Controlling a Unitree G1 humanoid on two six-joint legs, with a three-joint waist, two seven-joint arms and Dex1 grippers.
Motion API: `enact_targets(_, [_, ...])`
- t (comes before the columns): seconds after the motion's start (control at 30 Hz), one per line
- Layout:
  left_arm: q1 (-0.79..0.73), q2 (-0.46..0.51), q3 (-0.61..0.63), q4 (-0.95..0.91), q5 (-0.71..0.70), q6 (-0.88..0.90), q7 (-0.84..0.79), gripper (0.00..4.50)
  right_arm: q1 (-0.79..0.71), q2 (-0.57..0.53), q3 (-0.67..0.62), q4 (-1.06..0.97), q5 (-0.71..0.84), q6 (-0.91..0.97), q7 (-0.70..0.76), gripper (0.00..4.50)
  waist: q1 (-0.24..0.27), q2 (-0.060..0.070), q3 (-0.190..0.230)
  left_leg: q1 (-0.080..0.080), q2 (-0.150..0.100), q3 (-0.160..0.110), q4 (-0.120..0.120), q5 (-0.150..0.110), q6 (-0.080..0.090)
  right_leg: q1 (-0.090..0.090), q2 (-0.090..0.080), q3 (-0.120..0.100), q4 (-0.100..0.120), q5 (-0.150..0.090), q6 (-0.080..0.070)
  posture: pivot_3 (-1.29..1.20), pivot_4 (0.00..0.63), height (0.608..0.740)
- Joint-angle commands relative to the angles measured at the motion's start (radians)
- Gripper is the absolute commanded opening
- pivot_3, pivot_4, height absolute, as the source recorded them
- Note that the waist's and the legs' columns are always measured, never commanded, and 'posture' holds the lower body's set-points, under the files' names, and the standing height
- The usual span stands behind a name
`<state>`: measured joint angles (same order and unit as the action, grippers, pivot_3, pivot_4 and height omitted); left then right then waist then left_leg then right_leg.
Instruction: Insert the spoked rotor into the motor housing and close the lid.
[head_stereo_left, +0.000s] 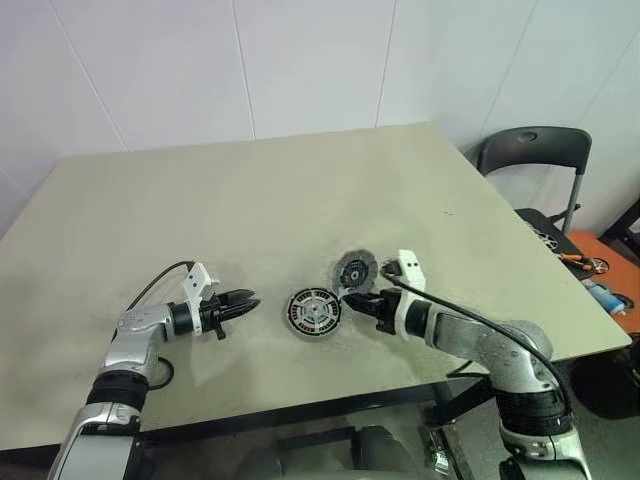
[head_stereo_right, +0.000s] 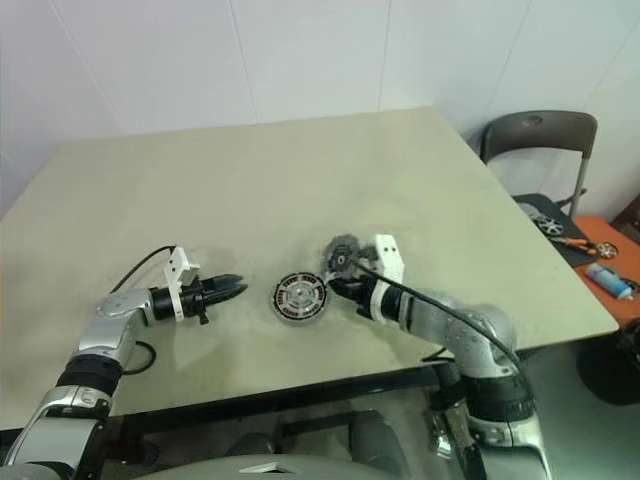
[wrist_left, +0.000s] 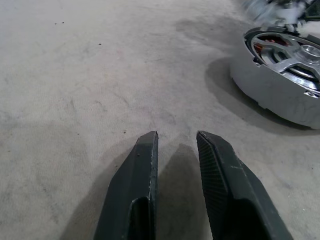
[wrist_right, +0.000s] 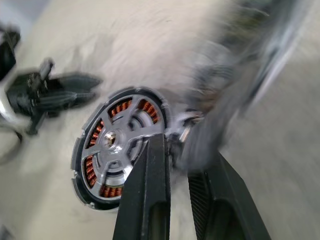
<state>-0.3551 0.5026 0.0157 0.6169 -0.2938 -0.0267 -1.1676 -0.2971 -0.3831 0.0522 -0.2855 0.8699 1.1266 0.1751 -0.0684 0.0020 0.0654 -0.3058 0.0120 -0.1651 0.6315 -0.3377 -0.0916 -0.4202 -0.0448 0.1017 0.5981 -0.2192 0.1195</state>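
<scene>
Left wrist view shows the left claw slightly spread; right claw pinches the lid.

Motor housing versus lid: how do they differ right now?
The motor housing shows the spoked rotor seated over copper windings; the lid is a closed grey face with a dark centre. The housing lies flat between the grippers; the lid sits at the right gripper, and I cannot tell its tilt. Both are round metal parts.
</scene>
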Motion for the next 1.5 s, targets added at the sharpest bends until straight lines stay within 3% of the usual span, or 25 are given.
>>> enact_targets(0.03, [-0.002,0.001,0.002,-0.115,-0.008,0.07,0.03,1.31,-0.013,-0.051,0.074,-0.045,-0.076,-0.051,0.101,0.59,0.002,0.0,0.0,0.0,0.0,0.0,0.0,0.0,0.0,0.0,0.0,0.0,-0.001,0.0,0.0,0.0,0.0,0.74])
enact_targets(0.2, [0.038,0.003,0.002,-0.256,-0.018,0.168,0.07,1.31,0.021,-0.093,0.086,-0.073,-0.114,-0.058,0.168,0.59,0.002,0.0,0.0,-0.002,0.0,0.0,0.0,0.0,0.0,0.0,-0.001,0.0,-0.002,0.003,-0.003,0.0,0.0,0.74])
enact_targets(0.5, [0.042,0.003,0.006,-0.295,-0.014,0.208,0.091,1.31,0.058,-0.074,-0.001,0.003,-0.125,-0.034,0.182,0.59,0.005,-0.001,0.0,0.0,-0.001,0.0,0.002,0.0,0.0,0.002,-0.001,0.0,-0.001,0.0,0.0,0.0,0.0,0.74])
enact_targets(0.7, [0.035,0.003,0.004,-0.341,-0.018,0.251,0.105,1.31,0.149,-0.053,-0.311,0.043,0.24,0.23,0.204,0.59,0.028,-0.001,0.0,0.0,-0.001,0.0,0.001,0.0,0.0,0.003,-0.001,0.0,-0.002,0.003,-0.004,0.0,0.0,0.74])
enact_targets(0.9, [0.039,0.006,0.006,-0.37,-0.02,0.277,0.112,1.31,0.237,-0.032,-0.412,-0.033,0.345,0.279,0.102,0.59,0.022,-0.001,0.0,0.0,-0.001,0.0,0.001,0.0,0.0,0.003,-0.001,0.0,-0.001,0.0,-0.001,0.0,0.0,0.74])
enact_targets(1.03, [0.041,0.002,0.004,-0.383,-0.019,0.289,0.117,1.31,0.216,0.017,-0.438,0.005,0.248,0.179,-0.022,0.59,0.023,-0.001,0.0,0.002,0.0,0.001,0.001,0.0,0.0,0.009,0.0,0.0,-0.001,-0.002,-0.003,0.0,0.0,0.74])
enact_targets(1.13, [0.042,-0.004,0.001,-0.385,-0.018,0.289,0.119,1.31,0.166,0.065,-0.514,0.115,0.235,0.092,-0.085,1.17,0.024,-0.001,0.0,0.002,0.0,0.001,0.002,0.0,0.0,0.01,0.0,0.0,-0.002,-0.002,-0.003,0.0,0.0,0.74])
enact_targets(1.27, [0.045,-0.005,0.003,-0.334,-0.01,0.247,0.105,1.31,0.119,0.099,-0.525,0.174,0.32,0.185,-0.156,2.56,0.024,-0.001,0.0,0.002,0.0,0.0,0.0,0.0,0.0,0.009,0.0,0.0,-0.002,-0.001,-0.003,0.0,0.0,0.74])
enact_targets(1.5, [0.047,-0.005,0.01,-0.213,0.002,0.147,0.074,1.31,0.135,0.14,-0.473,0.147,0.335,0.209,-0.162,2.71,0.022,0.0,-0.001,0.002,0.0,0.0,-0.001,0.0,0.001,0.009,0.0,0.0,-0.002,0.0,-0.001,0.0,0.0,0.74])
